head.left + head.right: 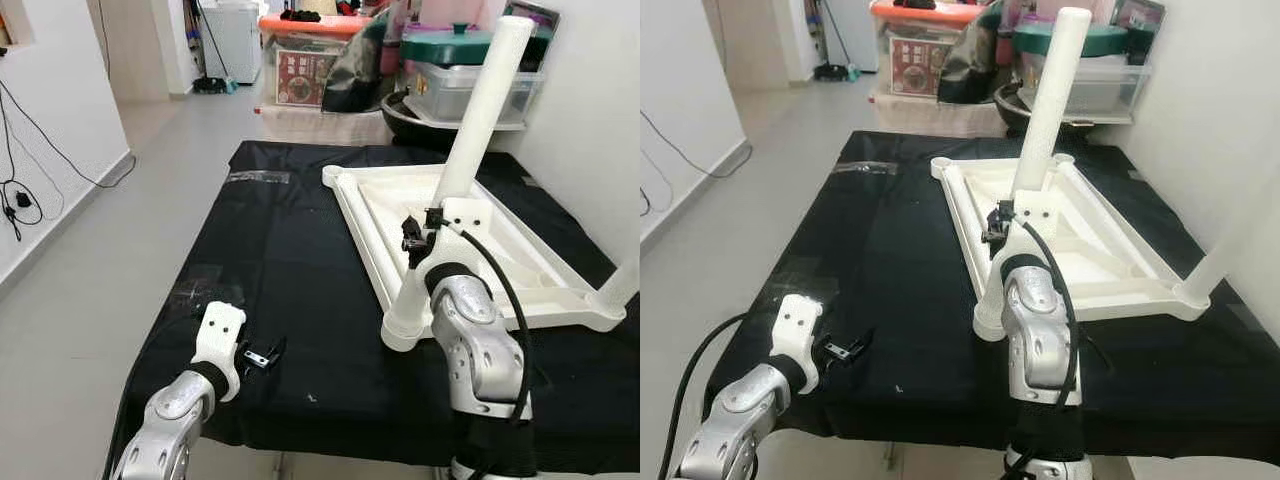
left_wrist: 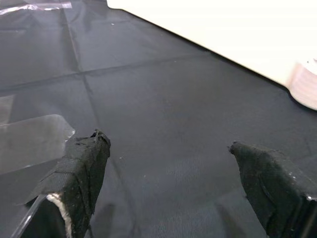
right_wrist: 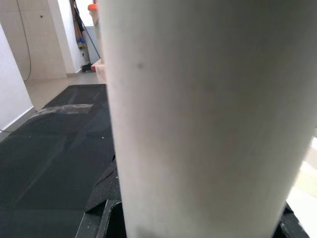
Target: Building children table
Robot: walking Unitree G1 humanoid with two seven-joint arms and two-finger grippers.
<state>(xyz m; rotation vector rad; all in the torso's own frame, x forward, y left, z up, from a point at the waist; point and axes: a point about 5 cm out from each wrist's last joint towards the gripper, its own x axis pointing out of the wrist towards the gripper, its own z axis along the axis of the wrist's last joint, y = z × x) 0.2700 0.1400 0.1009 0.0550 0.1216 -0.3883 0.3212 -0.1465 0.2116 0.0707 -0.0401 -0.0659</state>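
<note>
So the right gripper point(image 1: 415, 240) is clamped on the white table leg point(image 1: 480, 120), which stands tilted at the near corner of the upside-down white tabletop point(image 1: 380, 215) lying on the black cloth point(image 1: 280, 270). Left gripper point(image 1: 262, 356) hovers low over the cloth's near edge, fingers point(image 2: 81, 168) spread apart, holding nothing.

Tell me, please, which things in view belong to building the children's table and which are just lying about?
Part of the job:
- white tabletop, upside down on the black cloth
- white leg, gripped by the right end effector
- second leg, standing in the right-hand corner
- left end effector, open, empty

Lying about:
- storage boxes
- wall cables
- clear tape
</note>
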